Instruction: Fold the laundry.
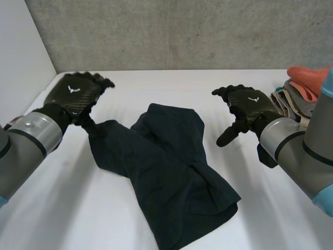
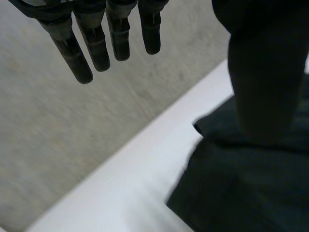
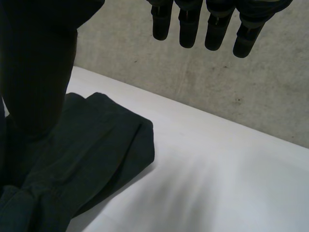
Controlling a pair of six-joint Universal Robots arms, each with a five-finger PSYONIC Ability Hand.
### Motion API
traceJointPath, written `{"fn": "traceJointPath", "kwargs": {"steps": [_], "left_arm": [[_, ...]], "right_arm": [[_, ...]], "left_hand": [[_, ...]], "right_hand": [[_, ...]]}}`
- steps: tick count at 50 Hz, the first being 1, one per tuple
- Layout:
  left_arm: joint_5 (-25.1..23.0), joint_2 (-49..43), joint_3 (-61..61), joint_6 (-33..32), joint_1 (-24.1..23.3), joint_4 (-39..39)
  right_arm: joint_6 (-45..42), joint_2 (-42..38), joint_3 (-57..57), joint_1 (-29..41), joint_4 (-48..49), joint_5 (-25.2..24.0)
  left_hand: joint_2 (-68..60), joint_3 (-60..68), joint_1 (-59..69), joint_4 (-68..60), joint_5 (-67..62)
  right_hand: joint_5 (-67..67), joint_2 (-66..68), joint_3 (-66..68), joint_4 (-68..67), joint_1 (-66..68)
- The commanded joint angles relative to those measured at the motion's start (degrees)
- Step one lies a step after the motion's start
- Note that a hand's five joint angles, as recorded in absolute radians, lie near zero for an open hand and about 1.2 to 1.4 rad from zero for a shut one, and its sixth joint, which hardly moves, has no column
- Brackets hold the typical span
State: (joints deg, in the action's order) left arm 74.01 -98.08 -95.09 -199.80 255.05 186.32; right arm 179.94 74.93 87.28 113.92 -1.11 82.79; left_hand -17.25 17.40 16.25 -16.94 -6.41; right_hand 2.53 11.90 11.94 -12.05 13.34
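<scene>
Dark garment [image 1: 166,172] sits closest to us. It is crumpled and unfolded, running from the middle of the surface [image 1: 62,208] to the near edge, with one end bunched there and two humps toward the far side.

Left hand [image 1: 78,94] hovers at the garment's far-left corner. It is released: the fingers [image 2: 77,53] are straight and grip nothing. Its thumb [image 2: 263,72] hangs over the cloth, and we can't tell if it touches.

Right hand [image 1: 250,104] is on the right side of the surface, apart from the cloth. It is also released and empty, with straight fingers [image 3: 188,29] and the thumb aimed at the garment.

Stack of folded cloths [image 1: 302,88] sits at the right edge, just beyond the right hand.

Our read is that no fold has started and the step in hand is getting two grips to spread it flat.

How we'd do it well:
- With the left hand, drop onto that far-left corner and pinch a single layer, not the whole bunch.
- With the right hand, close in on the far-right hump and take its outer edge.
- Pull the grips apart along the far side, low over the surface, so the wrinkles run out.
- Draw the cloth toward the far edge. The near end is already close to the near edge and could slide off.
- Keep the right arm clear of the stack.
- Check that it lies flat before any fold.
</scene>
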Motion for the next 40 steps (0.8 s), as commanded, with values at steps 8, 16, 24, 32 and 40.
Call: {"fn": "traceJointPath", "kwargs": {"steps": [8,16,24,32,40], "left_arm": [[-5.54,-21.36,12.56,0.64,2.29,-4.29],[-1.34,-24.44,16.86,-1.72,0.62,-2.81],[12.65,-20.59,31.34,-4.82,1.24,14.48],[2.3,-20.05,39.54,6.86,-5.95,19.26],[-7.37,-24.26,33.32,11.37,-15.18,15.76]], "right_arm": [[-2.39,-1.72,1.84,-0.81,1.02,-0.7],[-3.98,-1.72,2.02,-1.95,1.55,-0.7],[-4.68,-1.37,1.49,-2.04,1.64,-0.79],[-4.77,-0.93,1.67,-2.3,2.25,-0.61],[-4.77,-0.84,1.32,-3.79,2.34,-0.79]], "left_hand": [[-21.01,20.85,22.01,-21.32,-21.85],[-62.75,62.6,63.75,-63.06,-63.59],[-62.75,62.6,63.75,-63.06,-63.59],[-62.75,62.6,63.75,-63.06,-63.59],[-62.75,62.6,63.75,-63.06,-63.59]], "right_hand": [[-2.53,-1.9,-1.94,2.05,-3.34],[-2.53,-1.9,-1.94,2.05,-3.34],[-2.53,-1.9,-1.94,2.05,-3.34],[-2.53,-1.9,-1.94,2.05,-3.34],[-2.53,-1.9,-1.94,2.05,-3.34]]}}
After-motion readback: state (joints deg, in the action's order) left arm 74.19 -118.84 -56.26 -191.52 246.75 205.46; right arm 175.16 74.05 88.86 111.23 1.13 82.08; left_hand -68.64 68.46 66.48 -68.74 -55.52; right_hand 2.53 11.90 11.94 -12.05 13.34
